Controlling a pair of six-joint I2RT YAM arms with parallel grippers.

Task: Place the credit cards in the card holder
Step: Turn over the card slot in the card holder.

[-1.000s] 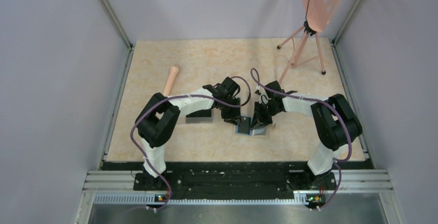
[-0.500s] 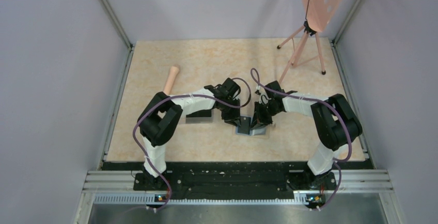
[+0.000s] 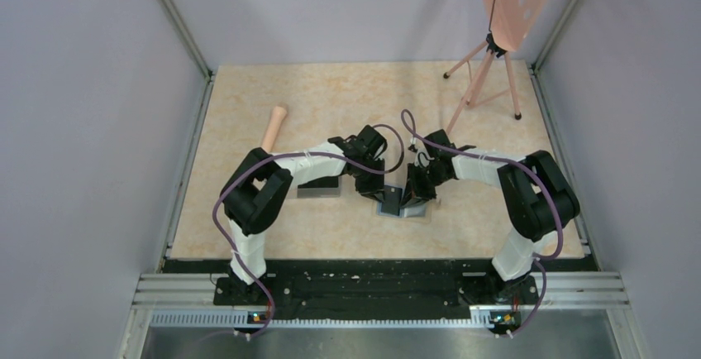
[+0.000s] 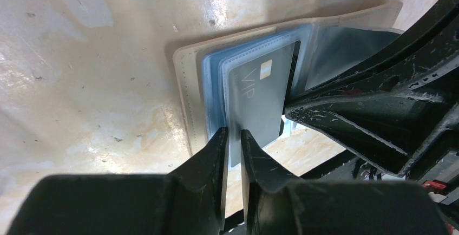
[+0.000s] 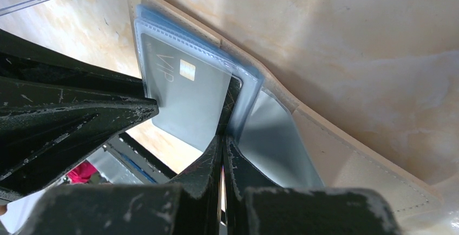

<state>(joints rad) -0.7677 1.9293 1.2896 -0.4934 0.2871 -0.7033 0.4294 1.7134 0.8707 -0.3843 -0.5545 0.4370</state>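
Note:
The tan card holder (image 4: 187,94) lies open on the table, its grey-blue clear sleeves up; it also shows in the right wrist view (image 5: 352,164) and in the top view (image 3: 420,212). A dark credit card (image 4: 260,94) marked VIP sits partly in a sleeve, its right edge sticking out over the holder's middle. My left gripper (image 4: 234,135) is shut on the left edge of the sleeve. The card also shows in the right wrist view (image 5: 178,89). My right gripper (image 5: 223,140) is shut on the card's bare dark edge. Both grippers meet over the holder (image 3: 393,198).
A clear plastic box (image 3: 318,187) with dark contents lies left of the holder, under the left arm. A wooden handle (image 3: 273,127) lies at the back left. A tripod (image 3: 488,86) with a pink perforated panel stands at the back right.
The left wrist has edged slightly toward the holder. The right arm and the holder have not visibly moved.

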